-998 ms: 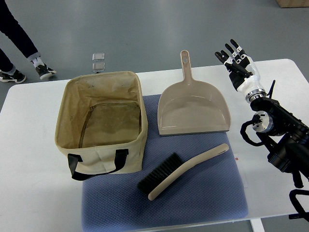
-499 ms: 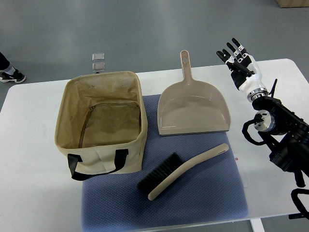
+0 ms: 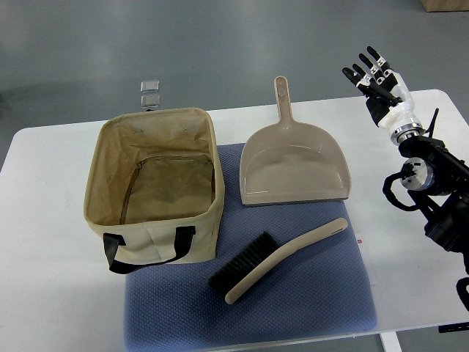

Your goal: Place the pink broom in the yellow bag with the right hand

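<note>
Nothing done yet. Broom lying on mat, lower centre, beside bag. Right hand at upper right, fingers spread, holding nothing. Still to reach, grasp, carry, drop.

White table carries a blue mat at centre. The tan fabric bag sits at 9 o'clock, partly overlapping the mat.

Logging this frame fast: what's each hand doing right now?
Left hand: not in view.
Right hand: open, fingers spread, holding nothing, raised at the table's far right, well away from the broom.
</note>
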Tool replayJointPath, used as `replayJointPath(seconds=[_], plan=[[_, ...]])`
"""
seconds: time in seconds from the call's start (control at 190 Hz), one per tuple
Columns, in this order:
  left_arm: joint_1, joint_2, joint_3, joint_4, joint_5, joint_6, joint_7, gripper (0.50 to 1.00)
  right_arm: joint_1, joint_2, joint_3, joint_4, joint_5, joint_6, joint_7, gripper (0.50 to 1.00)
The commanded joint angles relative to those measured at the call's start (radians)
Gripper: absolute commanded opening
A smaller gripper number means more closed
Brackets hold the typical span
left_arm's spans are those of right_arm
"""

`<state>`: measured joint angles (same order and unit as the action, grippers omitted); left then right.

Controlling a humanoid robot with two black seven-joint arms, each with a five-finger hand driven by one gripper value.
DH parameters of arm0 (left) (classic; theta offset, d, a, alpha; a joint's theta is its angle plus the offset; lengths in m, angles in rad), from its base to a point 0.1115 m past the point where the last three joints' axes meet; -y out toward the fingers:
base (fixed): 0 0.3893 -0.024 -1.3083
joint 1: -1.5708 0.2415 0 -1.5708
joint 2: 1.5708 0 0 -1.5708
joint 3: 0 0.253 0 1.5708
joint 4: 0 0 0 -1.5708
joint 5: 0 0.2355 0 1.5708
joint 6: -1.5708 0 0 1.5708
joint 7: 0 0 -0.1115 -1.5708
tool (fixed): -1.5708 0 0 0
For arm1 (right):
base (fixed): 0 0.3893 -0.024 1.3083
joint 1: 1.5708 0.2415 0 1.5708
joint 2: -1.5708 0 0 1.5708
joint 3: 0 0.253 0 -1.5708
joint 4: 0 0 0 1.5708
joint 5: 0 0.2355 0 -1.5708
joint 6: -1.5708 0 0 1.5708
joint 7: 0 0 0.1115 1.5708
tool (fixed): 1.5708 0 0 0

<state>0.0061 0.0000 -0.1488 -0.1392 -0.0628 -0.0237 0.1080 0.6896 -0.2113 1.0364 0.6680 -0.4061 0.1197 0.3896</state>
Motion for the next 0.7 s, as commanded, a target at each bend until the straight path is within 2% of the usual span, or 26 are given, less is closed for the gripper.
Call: replayJointPath(seconds=[0.0,0.215,0.389,0.551,0.693], plan=[[0.0,0.0,0.0,0.0,0.0,-0.001,-0.001,1.0,0.016,-0.019,-0.001,-0.007,0.0,-0.002,-0.001,0.93],[0.0,0.0,0.0,0.0,0.0,-0.001,-0.001,1.0,0.045,-0.076,-0.064,0.002,-0.022,0.001,0.0,0.93],[0.0,0.0,0.0,0.0,0.0,0.001,-0.001,1.0,0.05,-0.175,-0.199,0.07,-0.112,0.006,0.003,0.93],[0.0,0.0,0.0,0.001,0.0,0.001,-0.001,1.0,0.042,-0.29,-0.271,0.24,-0.355,0.023,0.003,0.93],[0.0,0.0,0.0,0.0,0.0,0.001,-0.001,1.0,0.041,-0.372,-0.337,0.321,-0.574,0.109,0.003,0.928]])
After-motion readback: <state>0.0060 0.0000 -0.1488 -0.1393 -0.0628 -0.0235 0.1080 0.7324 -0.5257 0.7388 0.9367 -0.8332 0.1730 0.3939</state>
